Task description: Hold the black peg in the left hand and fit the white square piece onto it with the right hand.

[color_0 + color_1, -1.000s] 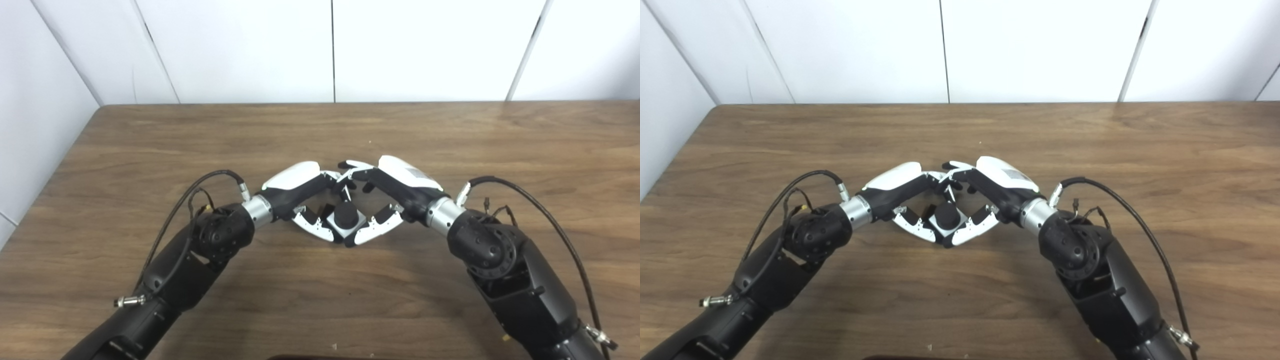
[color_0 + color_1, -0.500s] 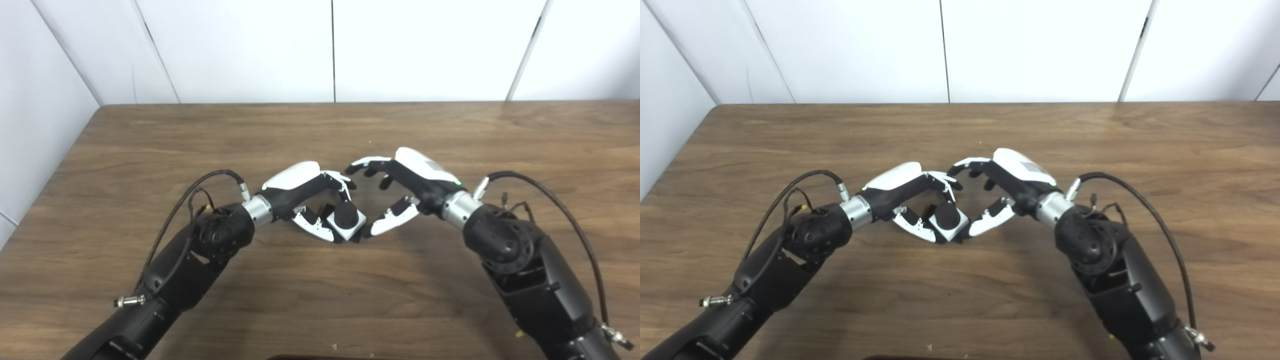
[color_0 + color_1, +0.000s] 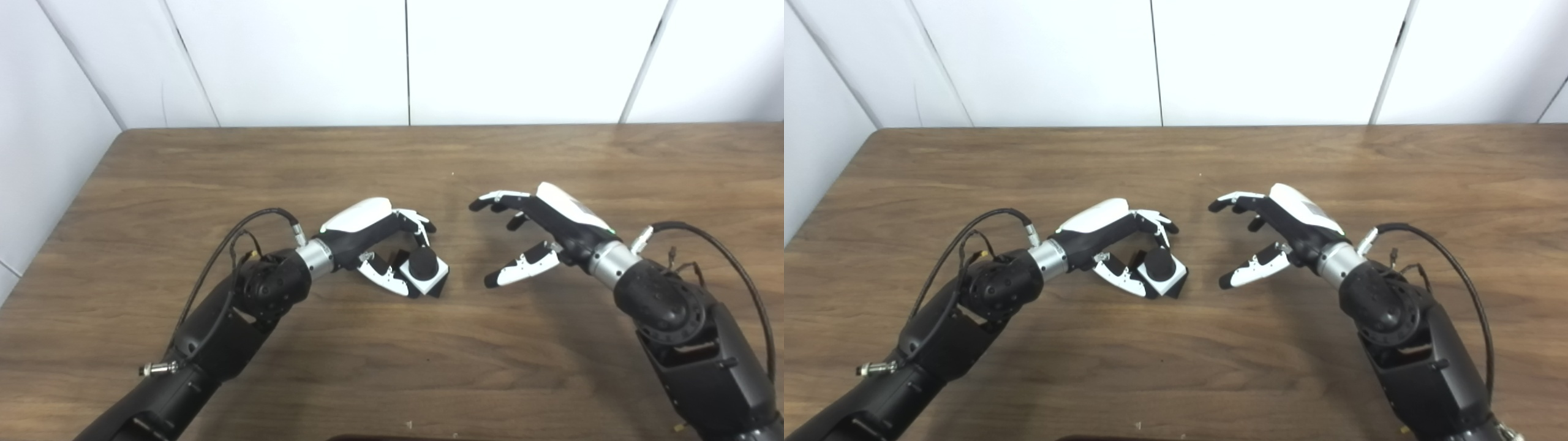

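The white square piece (image 3: 433, 277) sits around the black peg (image 3: 422, 263), whose round top shows through its middle. My left hand (image 3: 383, 242) is shut on this pair just above the wooden table (image 3: 392, 159), fingers over the far side and thumb on the near side. The lower part of the peg is hidden by the piece and the hand. My right hand (image 3: 539, 236) hangs to the right of the pair, apart from it, open, with nothing between fingers and thumb.
White wall panels stand behind the table's far edge. The table's left edge runs diagonally at the left. Loose cables arc from both forearms near the wrists. A dark object edge shows at the bottom middle (image 3: 392, 437).
My right hand has let go of the white square piece and drawn away to the right, fingers closing slightly. The left hand still holds the peg with the piece on it, unmoved.
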